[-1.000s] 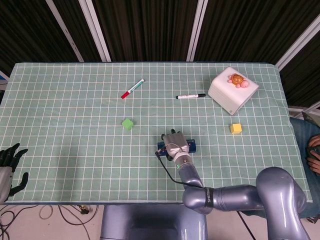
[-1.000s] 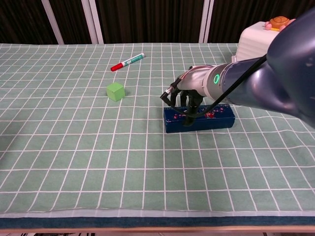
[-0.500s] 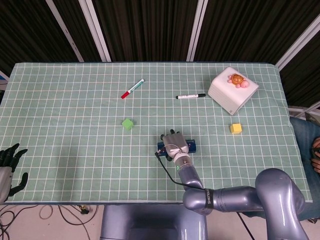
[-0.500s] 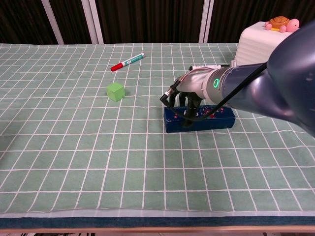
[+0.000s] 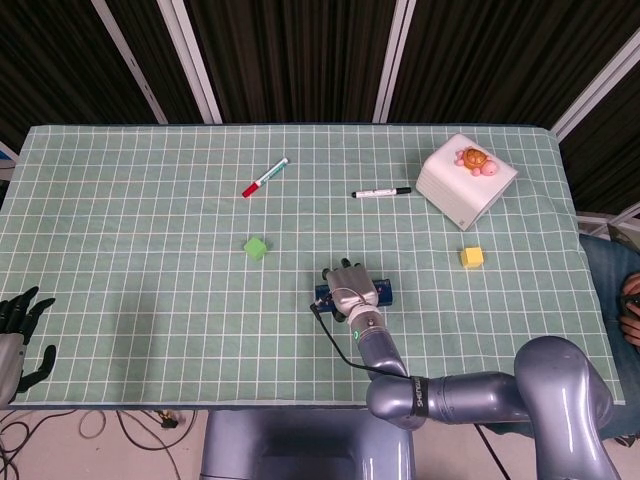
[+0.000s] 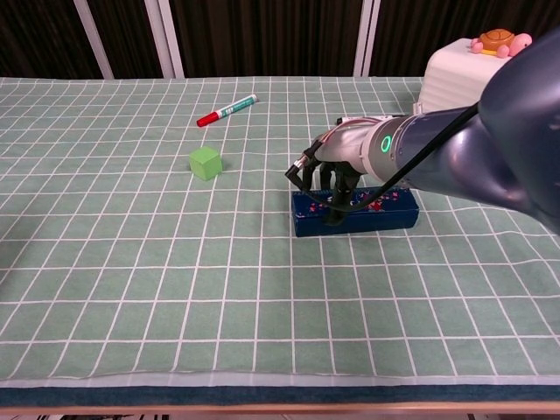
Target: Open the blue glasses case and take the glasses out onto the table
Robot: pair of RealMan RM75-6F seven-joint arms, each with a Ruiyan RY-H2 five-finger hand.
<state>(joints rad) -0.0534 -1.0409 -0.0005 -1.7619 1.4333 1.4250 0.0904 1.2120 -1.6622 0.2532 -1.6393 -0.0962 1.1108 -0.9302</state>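
Note:
The blue glasses case (image 5: pixel 386 291) (image 6: pixel 386 213) lies shut on the green checked cloth, a little right of the table's middle and near the front. My right hand (image 5: pixel 348 284) (image 6: pixel 336 178) rests on top of its left half. The dark fingers (image 6: pixel 334 203) hang down over the case's front face, gripping it. No glasses are visible. My left hand (image 5: pixel 20 324) is at the table's front left corner, off the cloth, with its fingers spread and nothing in it.
A green cube (image 5: pixel 257 248) (image 6: pixel 206 163) sits left of the case. A red marker (image 5: pixel 265 177) (image 6: pixel 226 110) and a black marker (image 5: pixel 381 192) lie further back. At the back right stands a white box (image 5: pixel 470 195) (image 6: pixel 455 74) with a toy turtle (image 5: pixel 476 159), and a yellow cube (image 5: pixel 472 257) lies in front of it.

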